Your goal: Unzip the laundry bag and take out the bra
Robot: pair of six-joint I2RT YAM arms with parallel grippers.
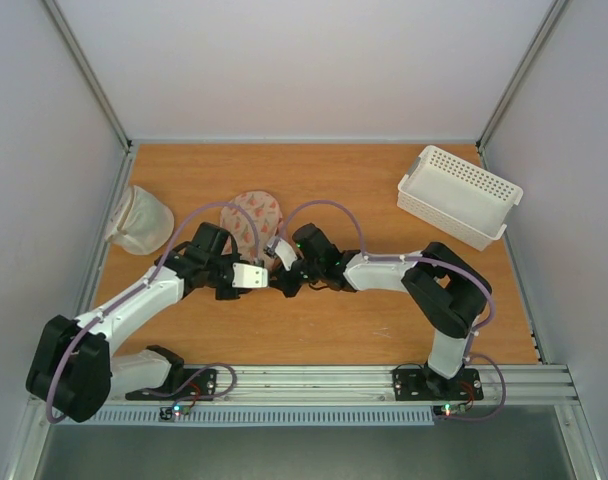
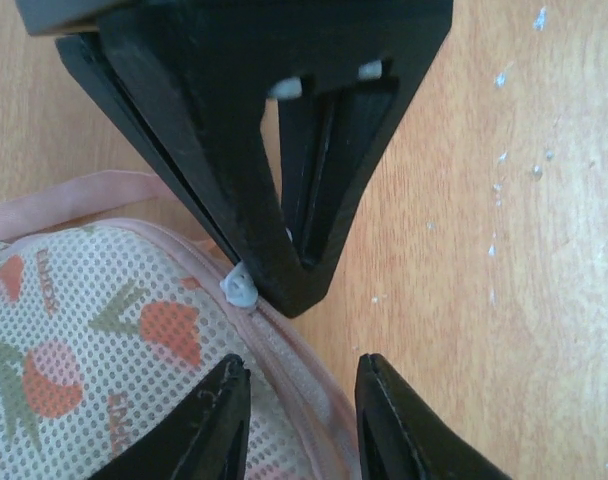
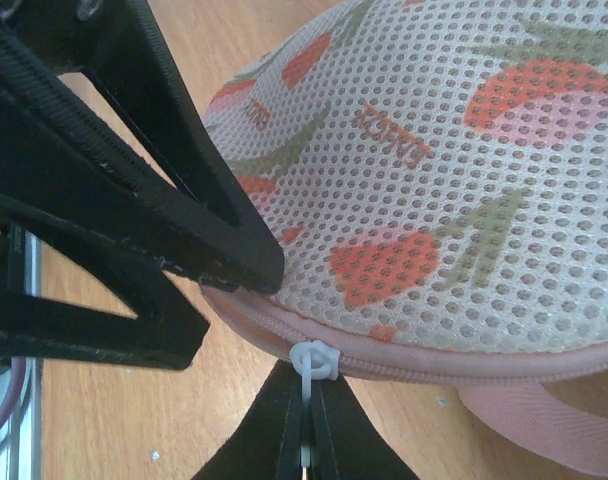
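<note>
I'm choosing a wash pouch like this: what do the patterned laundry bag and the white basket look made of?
The laundry bag: soft matte mesh fabric, judging by its fine grid of holes, with a pink woven-looking zip edge. The basket: probably rigid plastic, smooth white walls with even rows of perforations.

White-and-black arms (image 1: 134,300); lilac cables (image 1: 326,203); black fingers (image 2: 212,432)

Right pincer (image 3: 306,405) pinches white zipper pull (image 3: 313,361) on laundry bag (image 3: 434,200).
</note>
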